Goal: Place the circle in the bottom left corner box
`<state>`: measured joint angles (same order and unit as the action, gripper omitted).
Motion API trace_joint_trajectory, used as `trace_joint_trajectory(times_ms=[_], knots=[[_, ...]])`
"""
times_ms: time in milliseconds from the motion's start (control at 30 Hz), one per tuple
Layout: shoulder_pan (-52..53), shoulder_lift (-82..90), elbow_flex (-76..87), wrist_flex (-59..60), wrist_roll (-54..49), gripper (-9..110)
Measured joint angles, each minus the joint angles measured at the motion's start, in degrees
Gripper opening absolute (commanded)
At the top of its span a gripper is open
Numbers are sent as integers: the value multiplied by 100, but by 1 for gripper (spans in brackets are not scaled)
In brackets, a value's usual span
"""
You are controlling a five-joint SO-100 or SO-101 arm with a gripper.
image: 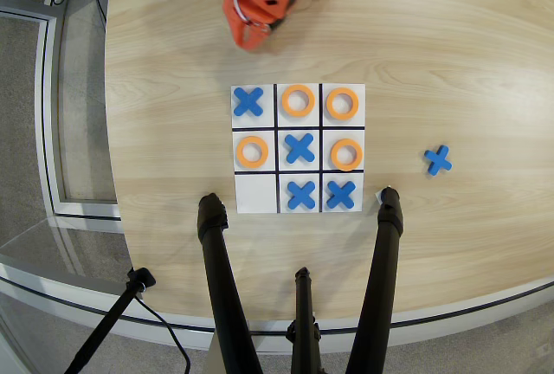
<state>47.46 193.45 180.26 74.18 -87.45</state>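
Observation:
The white 3x3 paper grid lies mid-table in the overhead view. Orange rings sit in the top middle cell, top right cell, middle left cell and middle right cell. Blue crosses fill the top left, centre, bottom middle and bottom right cells. The bottom left corner box is blank. My orange gripper is moving low over the table, just beyond the grid's top edge, holding nothing; no gap shows between its jaws.
A loose blue cross lies on the wood to the right of the grid. Black tripod legs reach over the near table edge close to the grid's bottom row. A third leg stands between them.

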Motion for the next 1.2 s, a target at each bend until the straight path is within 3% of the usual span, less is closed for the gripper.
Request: trace_joint_trajectory(times_ms=[233,333,1200], knots=[[3357,0,0,0,-9,0],[3999,0,0,0,-9,0],[4175,0,9,0,-9,0]])
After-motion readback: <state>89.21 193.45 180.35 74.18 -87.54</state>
